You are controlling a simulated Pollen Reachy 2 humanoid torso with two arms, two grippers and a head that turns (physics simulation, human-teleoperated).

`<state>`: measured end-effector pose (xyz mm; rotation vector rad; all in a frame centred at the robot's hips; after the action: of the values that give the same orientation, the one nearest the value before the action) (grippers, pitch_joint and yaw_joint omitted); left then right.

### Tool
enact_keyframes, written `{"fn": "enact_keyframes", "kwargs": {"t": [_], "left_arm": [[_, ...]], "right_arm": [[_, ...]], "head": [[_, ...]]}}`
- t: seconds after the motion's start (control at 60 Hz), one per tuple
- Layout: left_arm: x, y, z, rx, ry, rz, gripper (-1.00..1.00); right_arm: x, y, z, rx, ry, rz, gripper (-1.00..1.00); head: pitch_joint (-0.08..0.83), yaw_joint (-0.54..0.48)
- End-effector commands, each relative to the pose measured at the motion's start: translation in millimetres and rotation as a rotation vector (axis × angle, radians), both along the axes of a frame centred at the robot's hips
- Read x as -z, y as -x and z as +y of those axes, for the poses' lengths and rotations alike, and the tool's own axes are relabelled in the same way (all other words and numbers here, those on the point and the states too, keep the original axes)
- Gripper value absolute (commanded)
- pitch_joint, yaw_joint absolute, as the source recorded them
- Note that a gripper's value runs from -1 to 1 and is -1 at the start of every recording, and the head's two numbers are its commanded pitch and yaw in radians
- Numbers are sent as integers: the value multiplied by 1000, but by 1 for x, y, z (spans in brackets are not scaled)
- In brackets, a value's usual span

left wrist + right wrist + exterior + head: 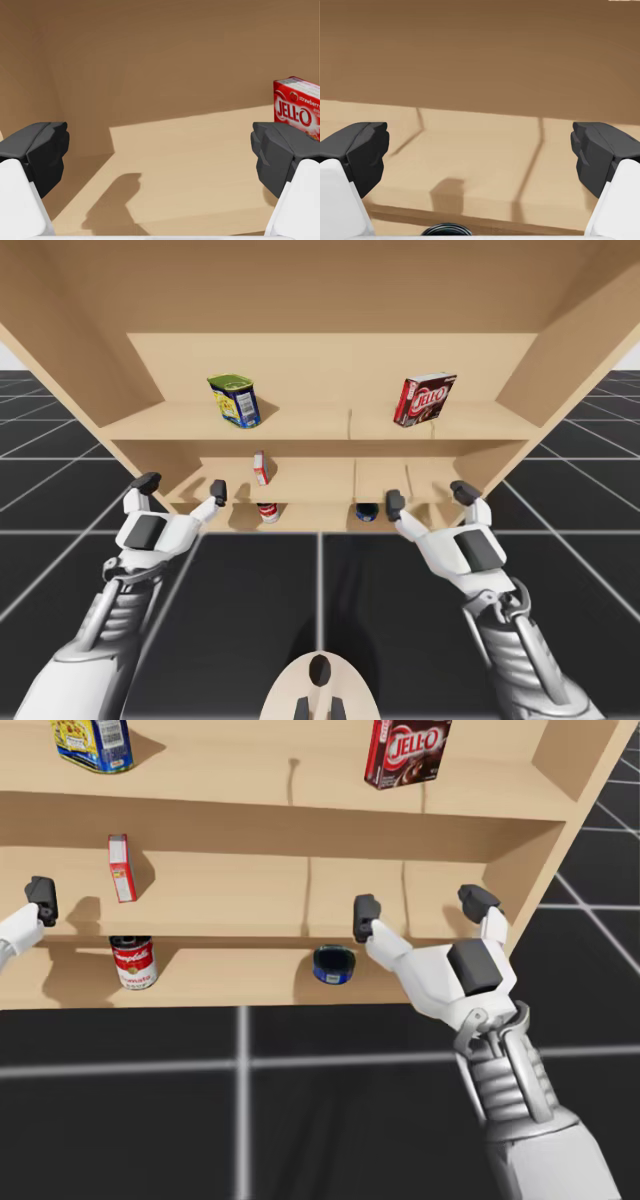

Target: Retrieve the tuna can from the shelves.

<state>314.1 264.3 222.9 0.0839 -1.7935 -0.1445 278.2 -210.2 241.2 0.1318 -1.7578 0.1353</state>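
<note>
The tuna can [367, 511] is a low blue can on the lowest shelf, right of centre; in the head view the tuna can [333, 964] sits just below and left of my right gripper [422, 910]. That right gripper [430, 498] is open at the middle shelf's front edge, holding nothing. In the right wrist view the can's dark rim [446, 230] peeks from under the open gripper [480, 155]. My left gripper [182, 487] is open at the shelf's left end; in its wrist view the open left gripper [160, 155] faces mostly bare shelf, with a red box at the right edge.
A blue-and-yellow can [235, 400] and a dark red box [424, 398] stand on the upper shelf. A small red box [260, 467] stands on the middle shelf, and a red-and-white can [267, 511] below it. Wooden side walls [560, 350] flank the shelves.
</note>
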Motion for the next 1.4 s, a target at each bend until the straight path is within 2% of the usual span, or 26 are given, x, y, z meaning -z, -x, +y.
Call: {"fn": "enact_keyframes", "kwargs": {"t": [0.017,0.067,0.167,0.217,0.383,0.533,0.65,0.883,0.95,1.133,1.4], "left_arm": [[0,-1,1,1,4,1,-1000],[0,-1,1,1,5,1,-1000],[0,-1,2,-1,8,1,-1000],[-1,0,3,12,29,3,-1000],[-1,0,3,12,28,4,-1000],[-1,0,3,10,27,4,-1000],[-1,0,3,8,27,2,-1000],[-2,0,3,12,34,1,-1000],[-2,0,3,13,33,2,-1000],[-2,-1,2,16,30,3,-1000],[-2,-1,0,17,29,3,-1000]], "right_arm": [[-7,40,15,-69,-51,60,-1000],[-5,47,16,-95,-58,70,-1000],[16,69,20,-157,-71,110,-1000],[30,75,24,-180,-72,130,-1000],[58,72,27,-192,-69,180,-1000],[77,47,30,-172,-71,216,-1000],[87,28,35,-142,-47,223,-1000],[107,-12,43,-99,-26,265,-1000],[112,-23,46,-99,-36,281,-1000],[120,-53,52,-78,-5,287,-1000],[131,-83,60,-91,-18,368,-1000]], "head": [[597,-165],[596,-165],[591,-166],[592,-172],[597,-178],[595,-174],[593,-169],[600,-170],[601,-169],[606,-174],[609,-174]]}}
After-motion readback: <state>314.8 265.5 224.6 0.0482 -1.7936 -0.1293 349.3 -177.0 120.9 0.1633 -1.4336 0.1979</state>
